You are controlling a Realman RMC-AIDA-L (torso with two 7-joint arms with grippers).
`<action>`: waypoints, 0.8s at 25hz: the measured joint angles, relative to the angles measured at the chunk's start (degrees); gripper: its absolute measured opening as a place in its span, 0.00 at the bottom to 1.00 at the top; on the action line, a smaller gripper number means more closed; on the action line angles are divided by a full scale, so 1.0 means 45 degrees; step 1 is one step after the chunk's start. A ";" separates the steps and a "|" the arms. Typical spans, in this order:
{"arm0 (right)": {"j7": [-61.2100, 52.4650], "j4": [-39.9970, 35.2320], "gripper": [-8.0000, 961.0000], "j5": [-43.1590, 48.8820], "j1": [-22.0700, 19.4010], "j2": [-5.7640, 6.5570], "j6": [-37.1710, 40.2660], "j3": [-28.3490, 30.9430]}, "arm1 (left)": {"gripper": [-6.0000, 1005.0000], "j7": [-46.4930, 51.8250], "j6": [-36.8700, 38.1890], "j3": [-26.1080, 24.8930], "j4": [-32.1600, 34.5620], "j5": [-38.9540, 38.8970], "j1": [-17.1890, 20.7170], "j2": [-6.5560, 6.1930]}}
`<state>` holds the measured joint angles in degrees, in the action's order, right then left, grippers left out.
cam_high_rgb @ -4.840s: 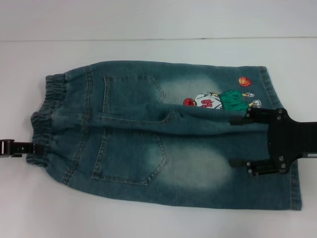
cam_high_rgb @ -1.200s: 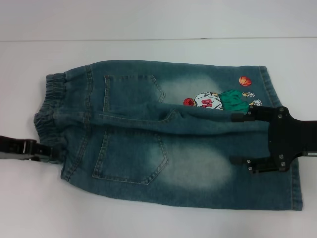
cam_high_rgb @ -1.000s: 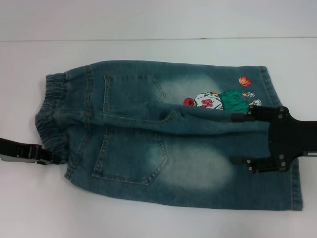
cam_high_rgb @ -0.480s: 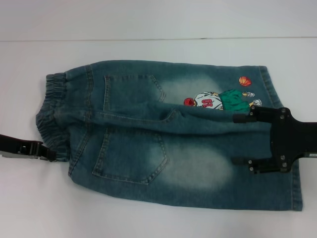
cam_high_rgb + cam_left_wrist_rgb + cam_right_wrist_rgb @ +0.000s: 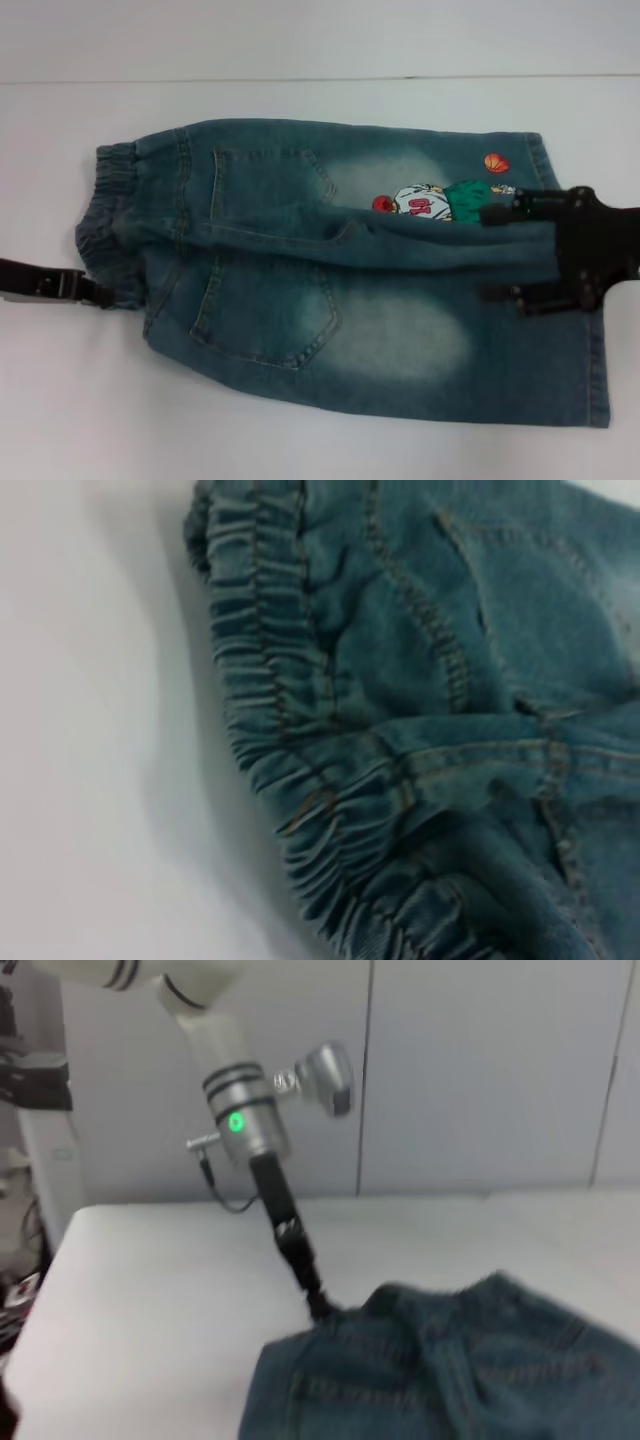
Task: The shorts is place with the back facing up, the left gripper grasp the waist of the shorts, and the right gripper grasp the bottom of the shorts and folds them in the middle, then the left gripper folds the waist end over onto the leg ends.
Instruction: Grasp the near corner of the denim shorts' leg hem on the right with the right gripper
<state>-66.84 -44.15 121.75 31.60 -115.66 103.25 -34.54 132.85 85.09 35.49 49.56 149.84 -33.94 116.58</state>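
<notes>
Since earlier, our left gripper (image 5: pixel 100 296) has dragged the faded blue denim shorts' (image 5: pixel 340 300) elastic waist (image 5: pixel 108 215) inward, pinching it for folding, while our right gripper (image 5: pixel 497 255), fingers spread, straddles the hem.

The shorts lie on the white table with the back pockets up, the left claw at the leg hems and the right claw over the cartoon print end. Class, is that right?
Not quite. The left claw is at the elastic waist of the shorts, not the leg hems, as the head view shows. The right claw is over the cartoon print end, above the white table.
</notes>
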 joint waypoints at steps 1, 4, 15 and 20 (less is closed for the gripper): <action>-0.0461 -0.0200 0.90 0.0171 0.0101 0.0084 0.0102 -0.0222 | 0.05 -0.0004 0.0031 -0.0011 0.0090 -0.0056 0.0004 0.0000; -0.1626 -0.0689 0.90 0.0717 0.0374 0.0441 0.0844 -0.0917 | 0.05 0.0001 0.0062 -0.0058 0.0261 -0.0277 0.0006 -0.0002; -0.2348 -0.1113 0.90 0.3837 0.0861 0.1271 0.2268 -0.1827 | 0.05 0.0124 -0.0031 -0.0191 0.0441 -0.0851 -0.0217 -0.0105; -0.2841 -0.1120 0.90 0.5761 0.1221 0.1219 0.2118 -0.1833 | 0.06 0.0168 -0.0117 -0.0190 0.0469 -0.1032 -0.0295 -0.0106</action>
<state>-79.62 -49.19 147.67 37.09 -110.18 112.78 -42.79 133.60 84.56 34.63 51.67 145.19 -35.27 116.10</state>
